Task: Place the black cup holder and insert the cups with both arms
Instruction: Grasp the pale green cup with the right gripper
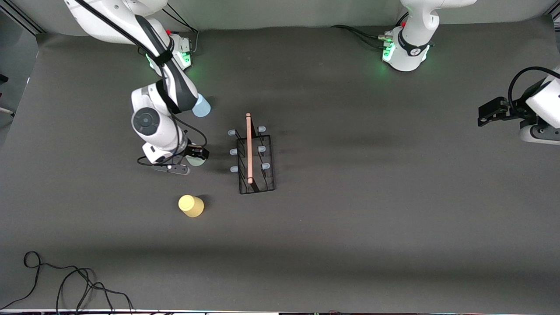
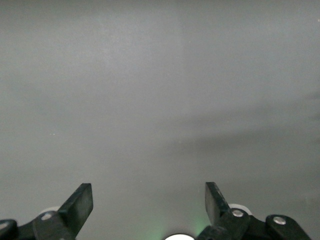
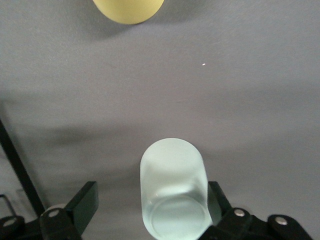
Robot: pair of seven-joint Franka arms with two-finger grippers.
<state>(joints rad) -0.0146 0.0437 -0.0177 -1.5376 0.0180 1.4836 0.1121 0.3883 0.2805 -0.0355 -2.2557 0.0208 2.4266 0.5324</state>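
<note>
The black cup holder stands mid-table, with its wooden rod on top and pale-tipped pegs at its sides. My right gripper is low beside it, toward the right arm's end, open around the pale green cup. In the right wrist view the green cup sits between the fingers, against one and apart from the other. The yellow cup stands nearer the front camera and shows in the right wrist view. The light blue cup is partly hidden by the right arm. My left gripper waits open and empty at the left arm's end.
A black cable lies at the table's front corner toward the right arm's end. The left wrist view shows bare grey table under the left gripper and something white at the bottom edge. A wire of the rack shows at the right wrist view's edge.
</note>
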